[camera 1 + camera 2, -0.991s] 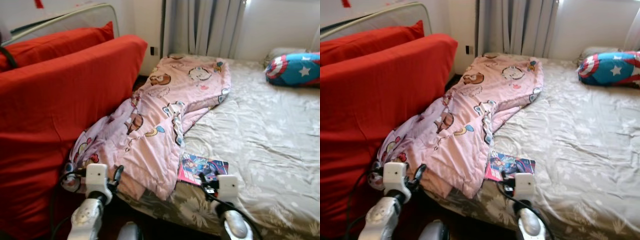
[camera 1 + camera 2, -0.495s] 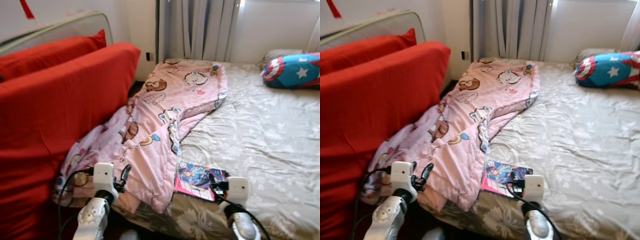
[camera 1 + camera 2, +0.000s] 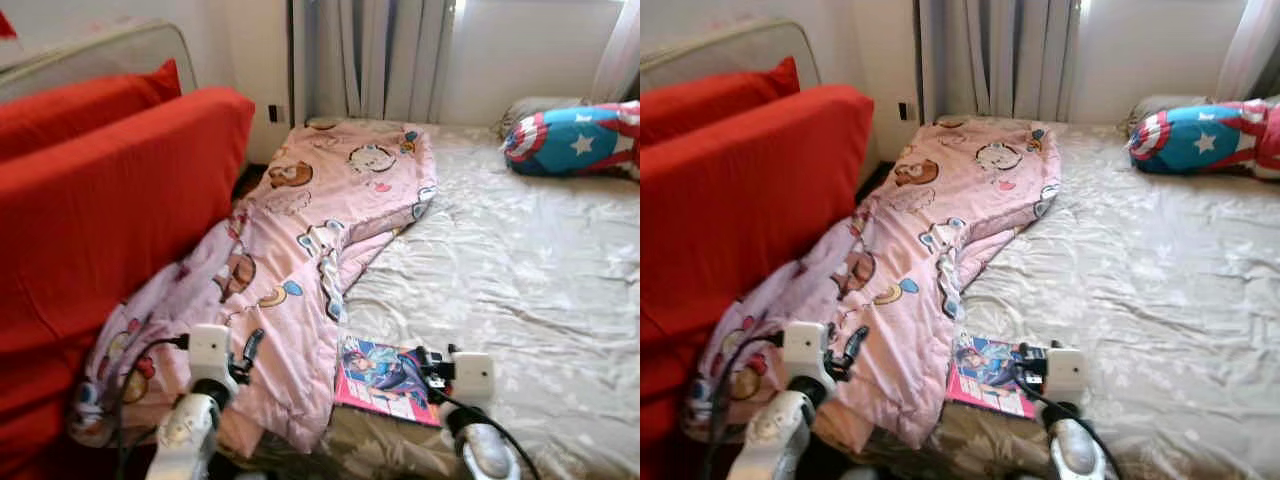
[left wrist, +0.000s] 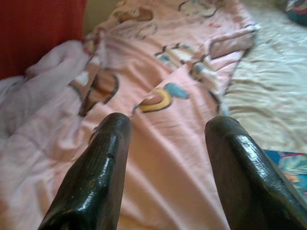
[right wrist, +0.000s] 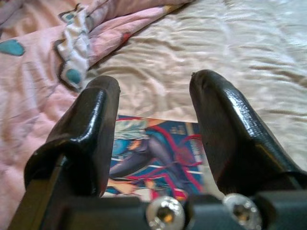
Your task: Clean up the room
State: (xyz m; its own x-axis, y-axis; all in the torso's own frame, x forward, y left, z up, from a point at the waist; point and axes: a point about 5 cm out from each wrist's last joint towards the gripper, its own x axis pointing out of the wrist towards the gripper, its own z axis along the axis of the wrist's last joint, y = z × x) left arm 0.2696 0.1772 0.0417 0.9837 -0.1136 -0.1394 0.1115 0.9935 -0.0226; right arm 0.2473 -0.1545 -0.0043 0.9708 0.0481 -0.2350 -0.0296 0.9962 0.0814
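Right wrist view: right gripper [image 5: 153,120] wide open, holding nothing, comic book [image 5: 153,160] just ahead between fingers. Left gripper [image 4: 165,158] open, empty, over pink blanket [image 3: 300,250]; right arm nearer.

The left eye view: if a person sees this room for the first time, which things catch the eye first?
First comes the big red cushioned sofa at the left, then the crumpled pink cartoon-print blanket trailing from the bed down its near left edge. After that, the colourful comic magazine beside the blanket's lower end, just ahead of the open right gripper, and the blue star-shield pillow at the far right.
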